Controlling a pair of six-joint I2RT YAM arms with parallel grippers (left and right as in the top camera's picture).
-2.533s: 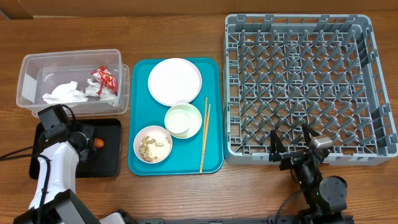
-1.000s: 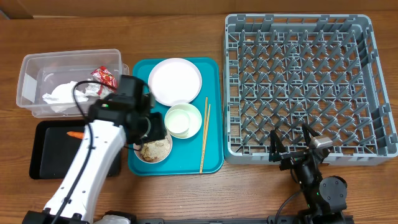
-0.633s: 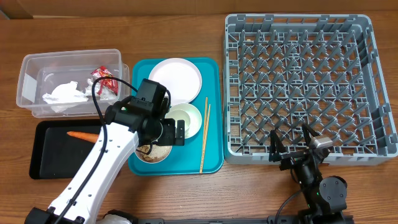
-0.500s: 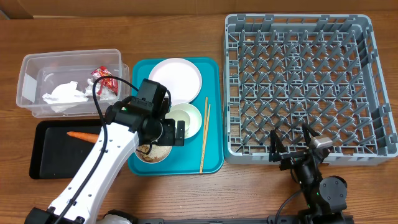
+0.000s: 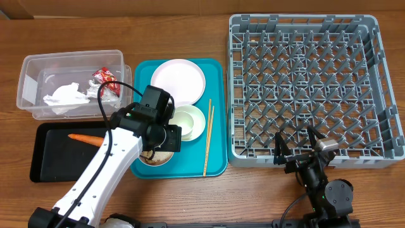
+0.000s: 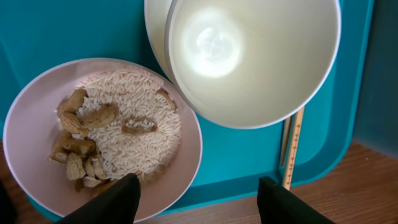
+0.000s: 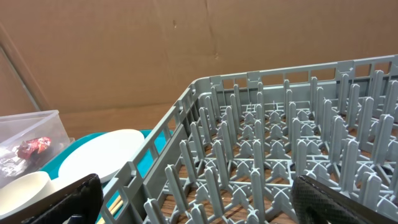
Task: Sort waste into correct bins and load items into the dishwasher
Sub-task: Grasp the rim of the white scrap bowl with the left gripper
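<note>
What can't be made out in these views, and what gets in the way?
Overhead: food bowl mostly hidden under the left gripper.
Left wrist: chopsticks mostly behind the empty bowl.
Right wrist: plate partly behind the rack wall.

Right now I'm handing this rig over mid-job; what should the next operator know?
Left tool: open, empty, over the small white bowl of rice and beige scraps on the teal plastic tray.
Right tool: open, empty, by the front edge of the grey lattice dish rack.
Done: crumpled white tissue and red-and-silver wrapper in the clear plastic tub; orange carrot in the black rectangular tray.
To do: dump rice and scraps; rack that bowl, the empty white bowl, round white plate, wooden chopsticks. Rack holds nothing yet.
</note>
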